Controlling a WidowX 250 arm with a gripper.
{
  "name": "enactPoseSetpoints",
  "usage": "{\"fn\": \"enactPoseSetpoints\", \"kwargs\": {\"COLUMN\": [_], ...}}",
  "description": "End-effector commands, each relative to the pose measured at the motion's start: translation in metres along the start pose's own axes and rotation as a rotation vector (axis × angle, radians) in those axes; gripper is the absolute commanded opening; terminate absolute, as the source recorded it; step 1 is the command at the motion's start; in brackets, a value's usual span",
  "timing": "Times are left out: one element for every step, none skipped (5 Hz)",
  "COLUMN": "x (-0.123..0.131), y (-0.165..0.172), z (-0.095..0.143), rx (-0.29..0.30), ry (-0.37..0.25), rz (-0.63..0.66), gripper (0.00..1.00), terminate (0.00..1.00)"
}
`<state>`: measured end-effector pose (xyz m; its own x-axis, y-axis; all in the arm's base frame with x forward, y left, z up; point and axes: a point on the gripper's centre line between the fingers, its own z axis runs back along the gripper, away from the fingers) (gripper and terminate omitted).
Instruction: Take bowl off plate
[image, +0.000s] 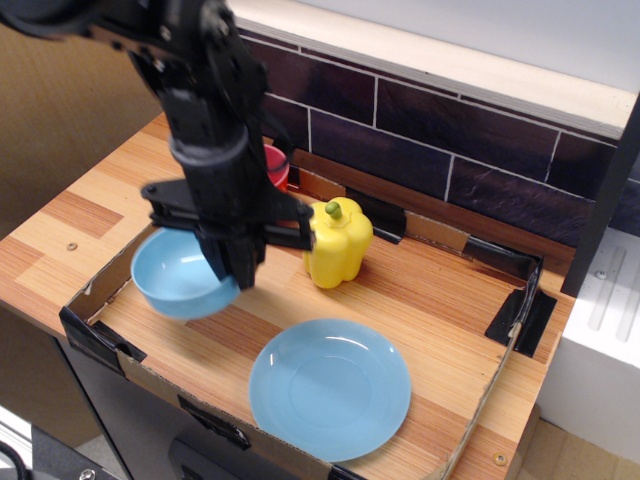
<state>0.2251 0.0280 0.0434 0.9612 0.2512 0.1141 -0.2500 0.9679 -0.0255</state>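
Note:
The light-blue bowl hangs at the left side of the cardboard tray, held by its right rim. My gripper is shut on that rim, and the black arm rises above it. The bowl is well apart from the flat light-blue plate, which lies bare near the tray's front edge. I cannot tell whether the bowl's base touches the tray floor.
A yellow toy pepper stands behind the plate, right of my gripper. A red cup is mostly hidden behind the arm. The low cardboard tray wall rims the work area. A dark brick wall runs along the back.

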Motion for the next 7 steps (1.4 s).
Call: {"fn": "enactPoseSetpoints", "kwargs": {"x": [0.015,0.016,0.018,0.018,0.016,0.011,0.011], "y": [0.011,0.007,0.007,0.003,-0.003,-0.008,-0.008], "z": [-0.012,-0.014,-0.004,0.012,0.033,0.05,0.05], "rx": [0.009,0.023,-0.006,-0.027,-0.034,-0.061,-0.061], "ry": [-0.033,-0.029,-0.029,-0.06,-0.062,-0.058,-0.058], "rz": [-0.016,-0.006,0.024,0.033,0.056,0.059,0.059], "gripper": [0.0,1.0,1.0,1.0,1.0,1.0,1.0], "terminate": [0.0,0.0,0.0,0.0,0.0,0.0,0.0]}}
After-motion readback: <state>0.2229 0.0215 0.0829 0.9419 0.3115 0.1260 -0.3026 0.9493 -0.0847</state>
